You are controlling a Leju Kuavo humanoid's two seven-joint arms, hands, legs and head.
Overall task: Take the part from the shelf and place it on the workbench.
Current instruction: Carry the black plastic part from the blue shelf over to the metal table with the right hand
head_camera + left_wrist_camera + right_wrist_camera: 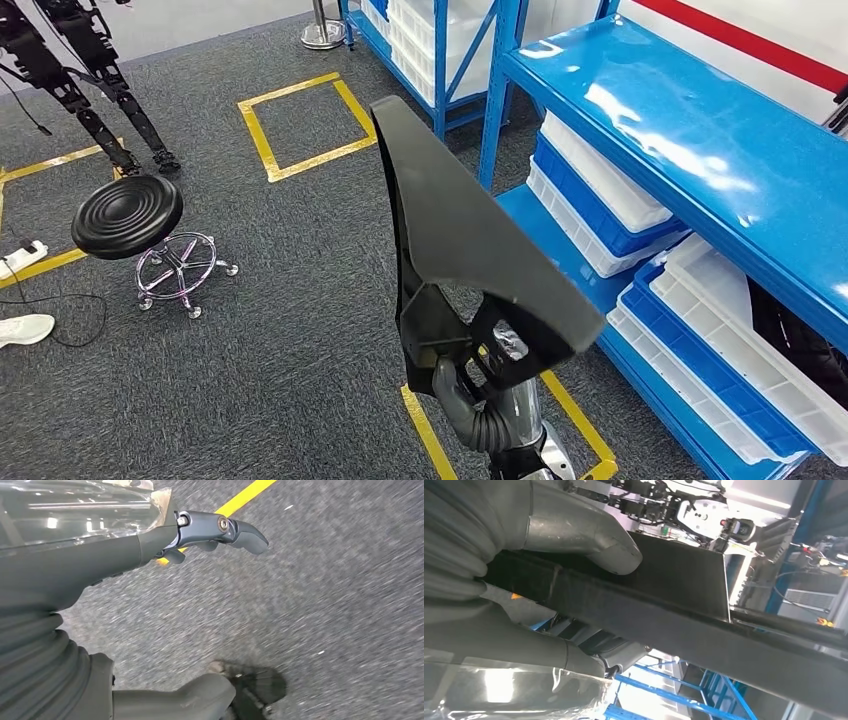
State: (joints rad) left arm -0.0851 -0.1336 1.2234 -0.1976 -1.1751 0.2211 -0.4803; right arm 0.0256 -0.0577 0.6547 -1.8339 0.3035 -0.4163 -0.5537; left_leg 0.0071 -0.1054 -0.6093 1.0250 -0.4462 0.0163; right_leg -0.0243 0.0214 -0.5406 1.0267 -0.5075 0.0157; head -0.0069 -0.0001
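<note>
Black panel part [450, 220] in carry, clear of blue shelf [690, 140].
Right robot hand [470, 375] grips its lower end; keep it upright. Left robot hand [215, 530] spread, empty.

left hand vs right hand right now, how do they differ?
The right hand grips the black part, holding it up beside the blue shelf; the left hand holds nothing. The right is raised in front of the robot; the left hangs over the carpet. Both are grey.
</note>
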